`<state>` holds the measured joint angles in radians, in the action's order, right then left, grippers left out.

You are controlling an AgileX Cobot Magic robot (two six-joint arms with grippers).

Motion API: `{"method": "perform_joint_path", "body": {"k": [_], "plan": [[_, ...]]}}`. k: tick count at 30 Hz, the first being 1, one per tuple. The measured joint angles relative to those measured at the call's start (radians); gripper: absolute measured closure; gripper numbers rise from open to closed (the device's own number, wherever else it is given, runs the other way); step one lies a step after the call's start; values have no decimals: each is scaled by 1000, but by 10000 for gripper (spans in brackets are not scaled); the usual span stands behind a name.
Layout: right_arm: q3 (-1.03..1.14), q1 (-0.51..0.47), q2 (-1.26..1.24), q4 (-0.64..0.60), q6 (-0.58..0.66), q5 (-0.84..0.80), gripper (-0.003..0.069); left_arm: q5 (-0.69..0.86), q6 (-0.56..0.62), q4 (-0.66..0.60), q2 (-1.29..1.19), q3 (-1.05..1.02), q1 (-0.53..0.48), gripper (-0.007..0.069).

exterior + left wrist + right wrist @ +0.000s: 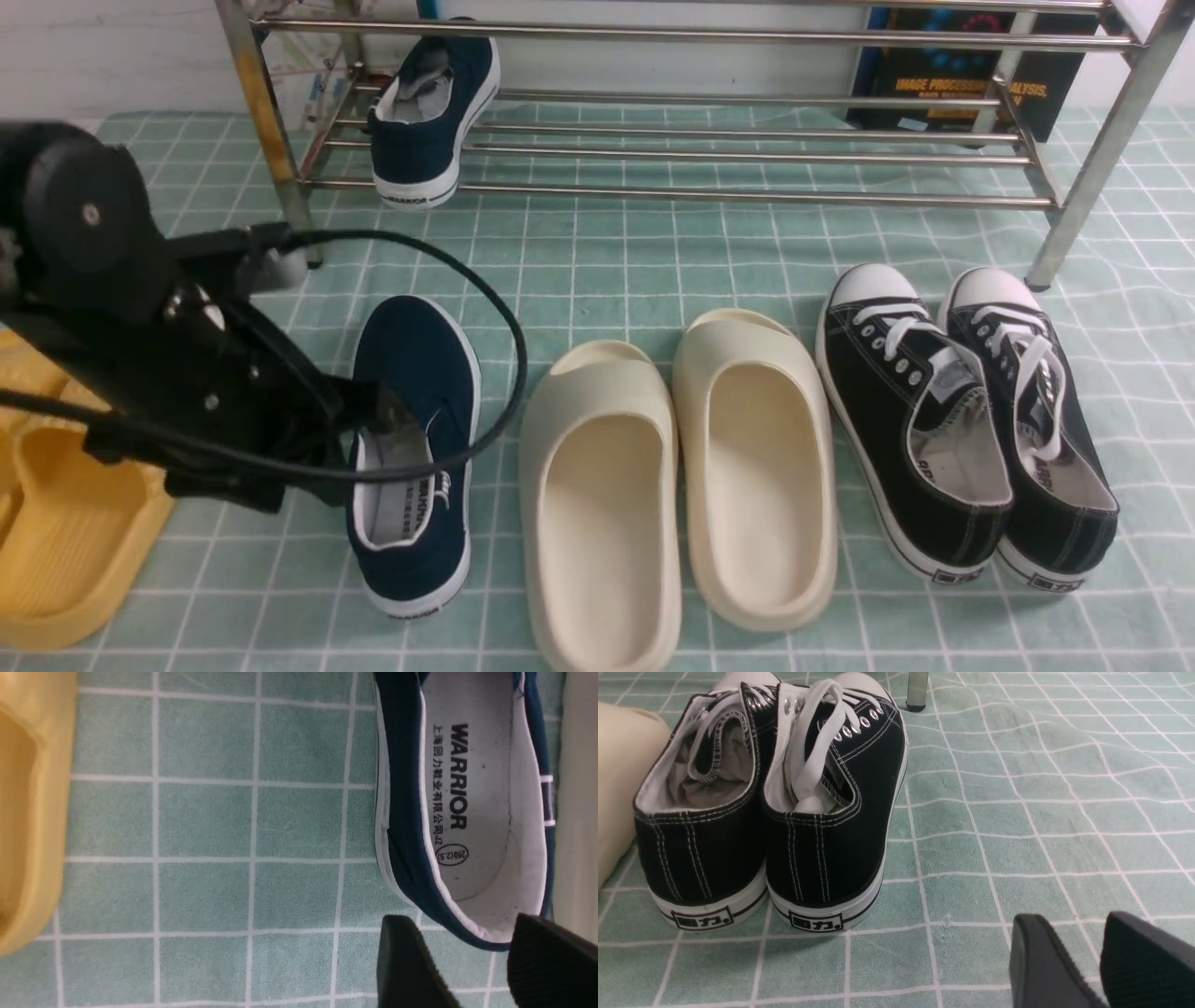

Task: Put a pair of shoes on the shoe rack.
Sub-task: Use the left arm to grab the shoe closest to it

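Navy slip-on sneakers: one on lower shelf of silver shoe rack, at rack's left end; other on cloth in front of rack. Left gripper near cloth sneaker's heel, jaws parted, released. Right gripper in front of rack, fingertips apart, released.

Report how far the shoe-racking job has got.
Done: one navy sneaker sits on the lower tier of the rack. In hand: nothing gripped yet; the left gripper is open at the other navy sneaker. Left: that second shoe, on the cloth beside the cream slides, still has to be gripped and racked.
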<state>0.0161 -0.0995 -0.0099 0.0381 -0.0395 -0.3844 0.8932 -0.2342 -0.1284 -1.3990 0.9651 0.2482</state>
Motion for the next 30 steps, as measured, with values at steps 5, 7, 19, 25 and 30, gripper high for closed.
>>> {"method": "perform_joint_path", "body": {"k": [5,7,19,25,30], "plan": [[0,0,0,0,0,0,419,-105,0,-11,-29,-10,5,300],[0,0,0,0,0,0,419,-128,6,-11,-38,-10,5,299],[0,0,0,0,0,0,419,-162,18,-10,-206,-10,5,190],[0,0,0,0,0,0,419,-170,18,-10,-258,-10,5,369],[0,0,0,0,0,0,419,-88,18,-10,-252,58,6,631]]}}
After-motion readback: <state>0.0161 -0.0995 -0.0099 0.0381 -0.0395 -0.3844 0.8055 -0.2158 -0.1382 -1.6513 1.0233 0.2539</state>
